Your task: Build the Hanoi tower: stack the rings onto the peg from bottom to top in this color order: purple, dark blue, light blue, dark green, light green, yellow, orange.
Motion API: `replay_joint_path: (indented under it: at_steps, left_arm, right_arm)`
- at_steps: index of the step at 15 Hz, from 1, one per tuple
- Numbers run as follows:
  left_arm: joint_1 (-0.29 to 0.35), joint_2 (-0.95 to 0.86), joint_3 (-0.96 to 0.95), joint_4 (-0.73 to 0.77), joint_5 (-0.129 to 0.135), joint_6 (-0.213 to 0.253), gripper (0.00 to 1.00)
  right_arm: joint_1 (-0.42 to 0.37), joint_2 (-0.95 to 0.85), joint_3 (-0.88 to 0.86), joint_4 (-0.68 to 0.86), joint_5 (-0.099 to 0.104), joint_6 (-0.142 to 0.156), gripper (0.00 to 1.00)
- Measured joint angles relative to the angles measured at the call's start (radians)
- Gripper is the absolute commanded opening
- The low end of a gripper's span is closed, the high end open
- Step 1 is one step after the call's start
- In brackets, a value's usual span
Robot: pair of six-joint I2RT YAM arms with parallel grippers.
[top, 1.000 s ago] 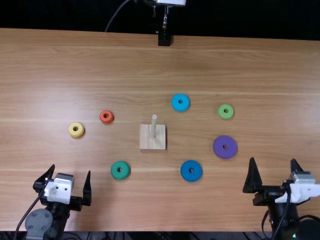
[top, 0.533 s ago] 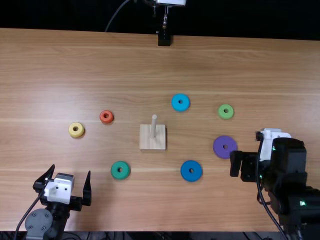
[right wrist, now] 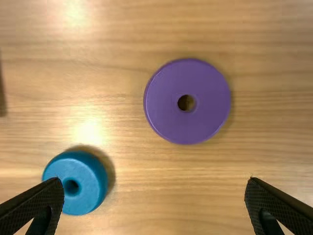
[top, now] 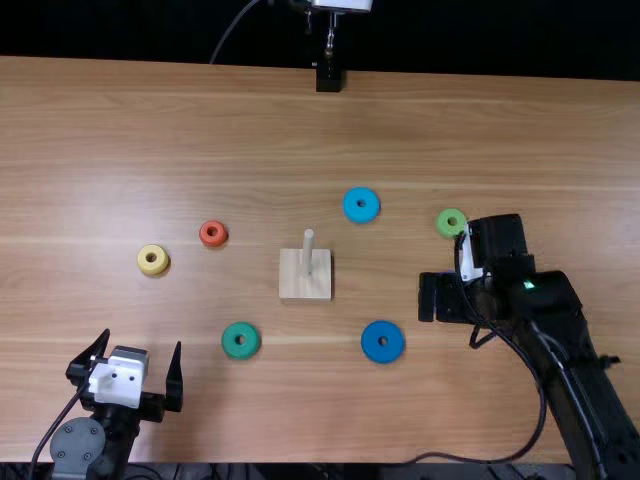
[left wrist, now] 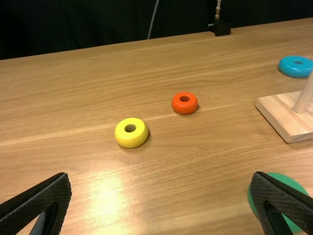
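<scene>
On the grained wood table (top: 230, 130), the round wooden peg (top: 308, 254) stood bare, so 0 of 7 steps were done, all left. Above the flat, smooth purple ring (right wrist: 186, 126) was the R gripper (right wrist: 155, 182), jaws apart & empty; L gripper (top: 143, 342) was also open, w/ nothing inside.

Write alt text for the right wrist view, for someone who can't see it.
A purple ring lies flat on a light brown wooden table; the right arm's jaws stand open, one partly hiding a smaller blue ring.
</scene>
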Motion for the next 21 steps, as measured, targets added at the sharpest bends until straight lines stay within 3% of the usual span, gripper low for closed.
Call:
replay_joint_path:
  at_steps: [3,8,13,21]
  left_arm:
    - [0.000,0.000,0.000,0.000,0.000,0.000,1.00]
    - [0.000,0.000,0.000,0.000,0.000,0.000,1.00]
    - [0.000,0.000,0.000,0.000,0.000,0.000,1.00]
    - [0.000,0.000,0.000,0.000,0.000,0.000,1.00]
  right_arm:
    - [0.000,0.086,0.013,0.013,0.000,0.000,1.00]
    - [-0.008,0.163,0.013,0.231,-0.001,-0.002,1.00]
    - [-0.057,0.210,0.013,0.242,0.000,-0.002,1.00]
    - [-0.063,0.254,0.000,0.243,0.001,-0.002,1.00]
